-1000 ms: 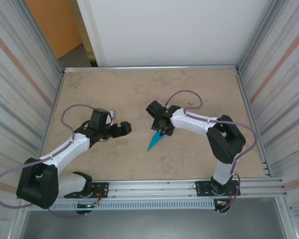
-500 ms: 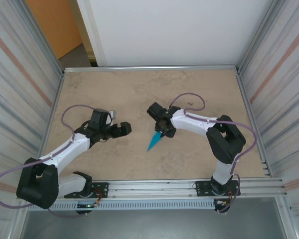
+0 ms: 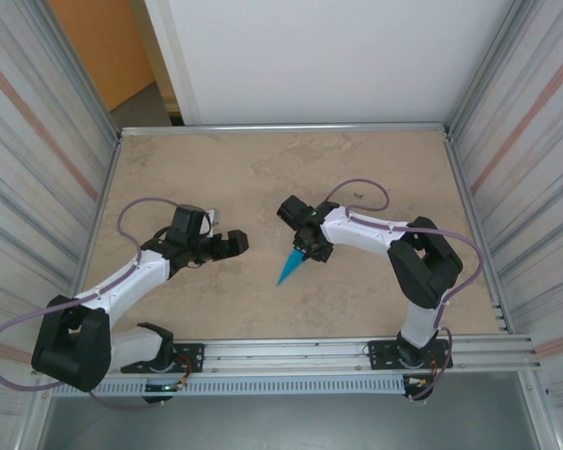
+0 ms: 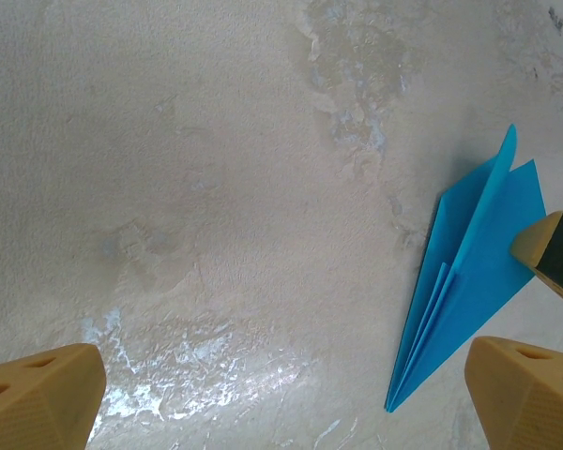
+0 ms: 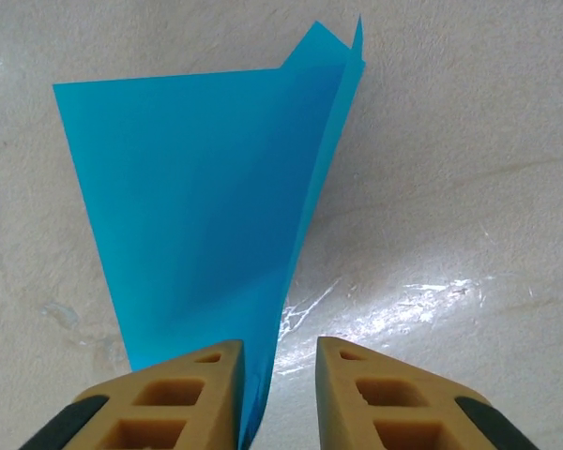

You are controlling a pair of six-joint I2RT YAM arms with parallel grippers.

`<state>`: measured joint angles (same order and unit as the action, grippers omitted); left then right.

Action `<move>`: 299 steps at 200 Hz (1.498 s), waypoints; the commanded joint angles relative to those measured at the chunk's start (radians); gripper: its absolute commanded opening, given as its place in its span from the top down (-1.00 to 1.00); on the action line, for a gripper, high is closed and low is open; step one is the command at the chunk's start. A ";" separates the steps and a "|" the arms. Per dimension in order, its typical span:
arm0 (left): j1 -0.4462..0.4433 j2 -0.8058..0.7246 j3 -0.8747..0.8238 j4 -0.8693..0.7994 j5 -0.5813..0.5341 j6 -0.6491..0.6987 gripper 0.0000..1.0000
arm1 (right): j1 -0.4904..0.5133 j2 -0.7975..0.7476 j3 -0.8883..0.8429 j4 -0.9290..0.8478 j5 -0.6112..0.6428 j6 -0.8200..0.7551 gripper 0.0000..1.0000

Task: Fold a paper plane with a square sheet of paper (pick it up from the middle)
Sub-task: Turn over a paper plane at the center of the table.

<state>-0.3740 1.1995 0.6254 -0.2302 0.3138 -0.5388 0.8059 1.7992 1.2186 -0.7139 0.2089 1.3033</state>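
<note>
Right tool [image 5: 280, 352] — jaws narrowly apart, not yet pinching — is straddling an edge of the paper plane [image 5: 197, 187], risking a crushed crease or a slip; left tool [image 4: 281, 394] is hanging wide open.

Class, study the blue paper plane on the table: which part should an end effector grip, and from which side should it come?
Grip the plane at its layered centre fold, mid-length, from above, jaws astride the crease. It lies low on the table, a thin dart: the stacked fold is likely stiffest, the nose too narrow, the wings floppy.
</note>
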 commanded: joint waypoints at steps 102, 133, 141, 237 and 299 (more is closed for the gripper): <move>0.052 0.032 0.036 0.074 0.037 -0.116 -0.95 | -0.003 -0.128 0.015 0.102 0.004 -0.242 0.99; 0.121 0.060 0.039 0.124 0.095 -0.158 -0.92 | -0.025 -0.133 0.044 0.306 -0.215 -0.430 0.98; 0.135 0.064 0.041 0.128 0.103 -0.167 -0.92 | -0.035 -0.123 0.037 0.370 -0.282 -0.455 0.98; 0.146 0.120 0.007 0.174 0.120 -0.188 -0.66 | -0.172 0.074 -0.104 0.824 -0.757 -0.454 0.98; 0.126 0.222 0.006 0.253 0.254 -0.193 -0.21 | -0.231 0.111 -0.226 0.903 -0.778 -0.453 0.97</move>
<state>-0.2337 1.3937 0.6231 -0.0124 0.4969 -0.7372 0.5926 1.8980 1.0107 0.1272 -0.5339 0.8589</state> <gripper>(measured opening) 0.629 0.060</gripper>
